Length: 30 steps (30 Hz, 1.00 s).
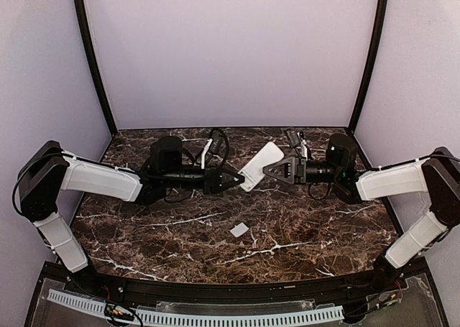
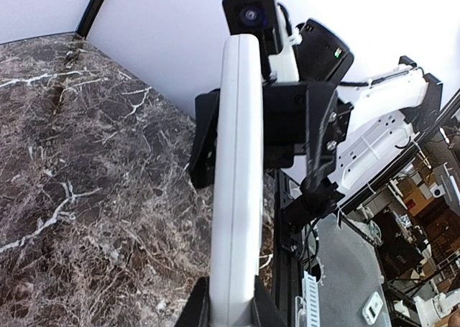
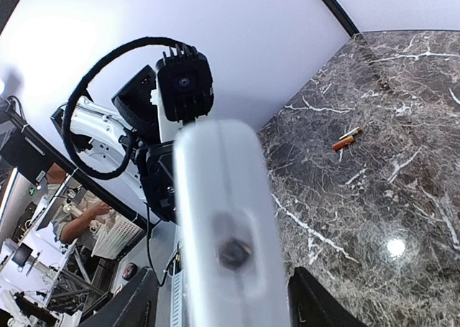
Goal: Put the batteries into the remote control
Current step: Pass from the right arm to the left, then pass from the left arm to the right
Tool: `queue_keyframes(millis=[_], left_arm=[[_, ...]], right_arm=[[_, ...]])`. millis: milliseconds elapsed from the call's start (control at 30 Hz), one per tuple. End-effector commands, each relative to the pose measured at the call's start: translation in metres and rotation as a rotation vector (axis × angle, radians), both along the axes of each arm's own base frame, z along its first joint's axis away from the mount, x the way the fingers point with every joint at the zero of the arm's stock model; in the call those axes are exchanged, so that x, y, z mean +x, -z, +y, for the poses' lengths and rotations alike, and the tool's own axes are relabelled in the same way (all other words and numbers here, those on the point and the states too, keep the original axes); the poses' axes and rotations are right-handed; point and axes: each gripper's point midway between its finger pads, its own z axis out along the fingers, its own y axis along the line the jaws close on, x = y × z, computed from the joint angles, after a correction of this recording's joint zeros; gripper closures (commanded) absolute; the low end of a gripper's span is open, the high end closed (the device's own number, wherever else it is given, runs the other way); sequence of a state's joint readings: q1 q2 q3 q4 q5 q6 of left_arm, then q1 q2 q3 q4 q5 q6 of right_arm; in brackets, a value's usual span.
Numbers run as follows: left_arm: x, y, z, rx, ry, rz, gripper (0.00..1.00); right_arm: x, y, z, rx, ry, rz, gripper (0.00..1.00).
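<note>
Left jaws: clamped on one end of remote control, held off the counter; right jaws: apart, straddling its opposite end; batteries: two, on counter, well apart from right jaws.

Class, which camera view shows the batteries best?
The right wrist view: the two orange batteries lie side by side on the marble table, with nothing in front of them. The top external and left wrist views do not show them at all.

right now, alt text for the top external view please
A white remote control is held over a marble table where two robot arms meet: the left gripper clamps one end, the right gripper at its side. A white square piece lies nearer the bases.
</note>
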<state>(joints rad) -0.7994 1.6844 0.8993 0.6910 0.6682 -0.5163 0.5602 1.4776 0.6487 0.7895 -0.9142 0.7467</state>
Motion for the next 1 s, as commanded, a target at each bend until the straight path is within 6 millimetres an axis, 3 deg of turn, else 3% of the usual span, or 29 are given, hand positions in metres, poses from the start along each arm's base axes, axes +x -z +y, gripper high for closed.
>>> queue_keyframes(millis=[0, 100, 467, 533, 667, 700, 833, 867, 967], left_arm=[[0.005, -0.030, 0.002, -0.145, -0.035, -0.010, 1.00], [0.008, -0.032, 0.001, -0.178, -0.050, 0.002, 1.00], [0.012, -0.028, 0.001, -0.189, -0.078, 0.022, 1.00], [0.012, -0.027, 0.001, -0.191, -0.077, 0.025, 1.00], [0.012, -0.027, -0.002, -0.189, -0.069, 0.028, 0.99], [0.012, -0.025, -0.002, -0.183, -0.066, 0.029, 0.96], [0.012, -0.022, 0.002, -0.142, -0.075, 0.009, 0.59], [0.015, -0.026, 0.006, -0.141, -0.083, -0.001, 0.46], [0.022, -0.020, 0.018, -0.071, -0.115, -0.016, 0.28]], right_arm=[[0.008, -0.021, 0.013, 0.117, 0.025, -0.043, 0.42], [0.013, -0.028, 0.015, 0.170, 0.038, -0.049, 0.48], [0.025, -0.038, 0.028, 0.240, 0.048, -0.049, 0.56], [0.025, -0.037, 0.029, 0.242, 0.044, -0.042, 0.61], [0.026, -0.033, 0.029, 0.223, 0.051, -0.020, 0.79], [0.026, -0.032, 0.029, 0.218, 0.051, -0.019, 0.84], [0.027, -0.032, 0.023, 0.197, 0.067, -0.018, 0.97], [0.028, -0.032, 0.021, 0.192, 0.069, -0.017, 0.99], [0.029, -0.027, 0.012, 0.171, 0.068, -0.006, 1.00]])
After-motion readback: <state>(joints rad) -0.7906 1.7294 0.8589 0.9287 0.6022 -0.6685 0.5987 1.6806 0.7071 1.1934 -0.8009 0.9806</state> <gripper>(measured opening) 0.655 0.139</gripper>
